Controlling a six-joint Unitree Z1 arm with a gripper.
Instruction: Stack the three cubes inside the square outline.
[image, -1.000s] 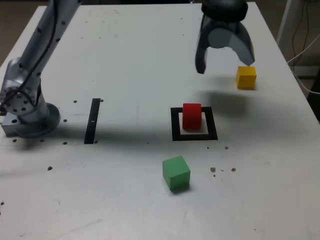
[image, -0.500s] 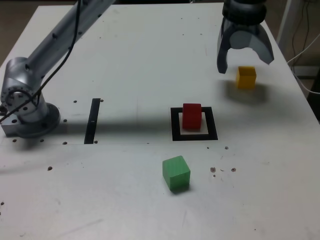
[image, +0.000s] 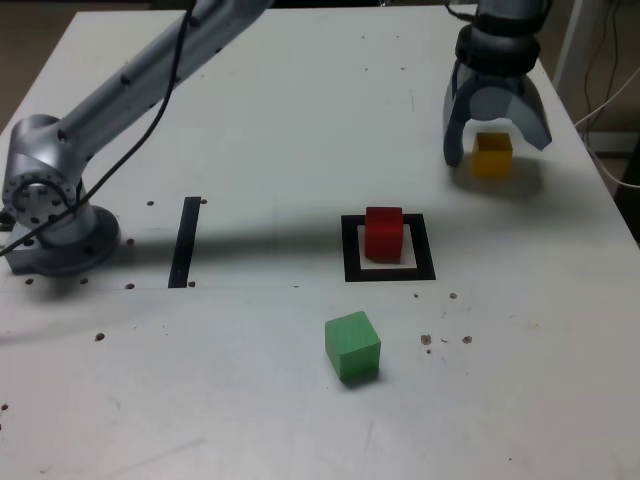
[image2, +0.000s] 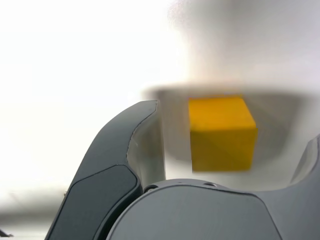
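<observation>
The yellow cube (image: 492, 155) sits at the table's far right in the exterior view, and my gripper (image: 497, 150) hangs open straddling it, one finger on each side without touching. In the wrist view the yellow cube (image2: 222, 132) lies between the dark fingers (image2: 117, 165) with gaps on both sides. The red cube (image: 383, 232) stands inside the square outline (image: 389, 270) at mid-table. The green cube (image: 352, 346) rests alone nearer the front edge.
A thin black strip (image: 186, 240) lies toward the exterior view's left, near the arm's base (image: 50, 215). Small dark specks dot the table. Cables hang past the table's right edge (image: 610, 110).
The gripper has travelled right and down, from beside the yellow cube to around it, staying open. The cubes have not moved.
</observation>
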